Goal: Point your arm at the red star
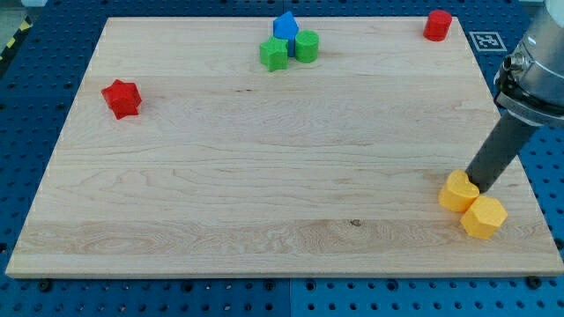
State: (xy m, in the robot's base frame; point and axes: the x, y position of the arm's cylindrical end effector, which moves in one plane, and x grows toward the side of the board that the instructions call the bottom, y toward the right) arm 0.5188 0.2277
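Observation:
The red star (122,98) lies near the board's left edge, in the upper left of the view. My tip (476,183) is at the far right of the board, low down beside one yellow block (458,193). A second yellow block, a hexagon (484,217), sits right beside the first, toward the view's bottom right. The star is far from the tip, across almost the whole board.
A blue block (285,26) and two green blocks (274,55) (307,46) cluster at the top middle. A red cylinder (437,25) stands at the top right corner. The wooden board (264,176) rests on a blue perforated table.

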